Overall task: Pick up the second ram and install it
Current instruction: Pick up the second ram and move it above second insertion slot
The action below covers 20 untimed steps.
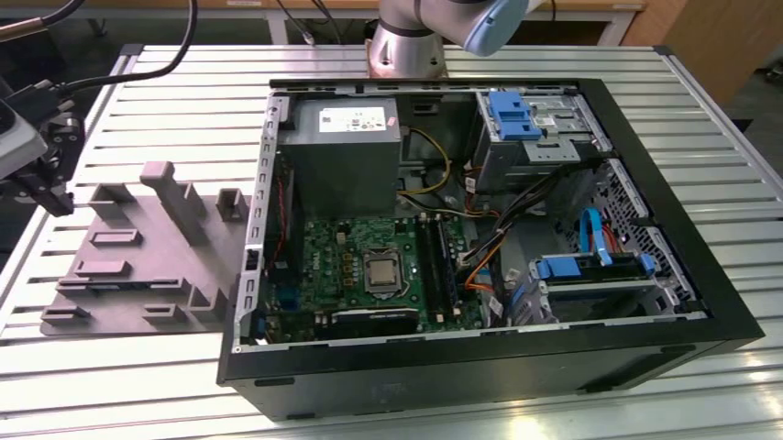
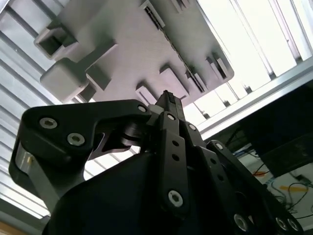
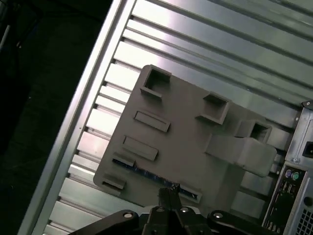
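In the first wrist view the second ram [image 3: 142, 171] is a thin dark bluish strip standing on edge in a slot near the edge of the grey fixture plate [image 3: 186, 127]. My gripper [image 3: 169, 192] hovers above that strip, fingers pressed together with nothing between them. The second wrist view looks past the shut gripper [image 2: 168, 99] down onto the fixture plate [image 2: 137, 44]. In the exterior view the gripper [image 1: 49, 194] hangs at the far left, above the table beside the fixture plate [image 1: 141, 266].
An open computer case [image 1: 490, 367] lies on the slatted table to the exterior view's right of the fixture. Its motherboard [image 1: 355, 266] has black memory slots [image 1: 435, 261], cables and drive bays. Tall grey blocks [image 1: 183, 202] rise from the fixture.
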Each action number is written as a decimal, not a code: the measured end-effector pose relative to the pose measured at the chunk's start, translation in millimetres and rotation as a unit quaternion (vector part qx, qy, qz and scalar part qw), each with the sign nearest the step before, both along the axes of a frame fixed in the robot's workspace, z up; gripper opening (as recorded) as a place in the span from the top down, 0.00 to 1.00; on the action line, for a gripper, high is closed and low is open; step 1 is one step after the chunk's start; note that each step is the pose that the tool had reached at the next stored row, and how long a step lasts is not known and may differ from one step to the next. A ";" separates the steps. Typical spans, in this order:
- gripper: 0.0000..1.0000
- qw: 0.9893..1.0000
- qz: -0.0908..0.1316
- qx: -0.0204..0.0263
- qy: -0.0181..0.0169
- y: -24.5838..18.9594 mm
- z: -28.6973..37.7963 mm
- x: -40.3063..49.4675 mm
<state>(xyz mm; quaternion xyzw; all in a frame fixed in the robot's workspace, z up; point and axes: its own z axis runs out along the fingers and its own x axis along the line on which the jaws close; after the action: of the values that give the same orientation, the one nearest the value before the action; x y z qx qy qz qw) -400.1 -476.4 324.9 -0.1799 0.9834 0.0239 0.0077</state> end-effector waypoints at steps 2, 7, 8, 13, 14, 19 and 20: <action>0.89 1.000 0.019 0.000 0.000 0.0 -0.2 0.0; 0.89 0.998 0.063 0.000 0.000 0.0 -0.6 0.0; 0.89 0.997 0.073 0.000 0.000 0.0 -0.6 0.0; 0.89 0.993 0.118 0.000 0.000 0.0 -1.1 0.0; 0.89 0.992 0.127 0.000 0.000 0.0 -1.1 0.0; 0.89 0.985 0.172 0.000 0.000 0.0 -1.6 0.0; 0.89 0.983 0.182 0.000 0.000 0.0 -1.7 0.0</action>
<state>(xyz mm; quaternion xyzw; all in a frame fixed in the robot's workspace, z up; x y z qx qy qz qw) -400.1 -476.4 323.2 -0.3555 0.9343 0.0248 0.0032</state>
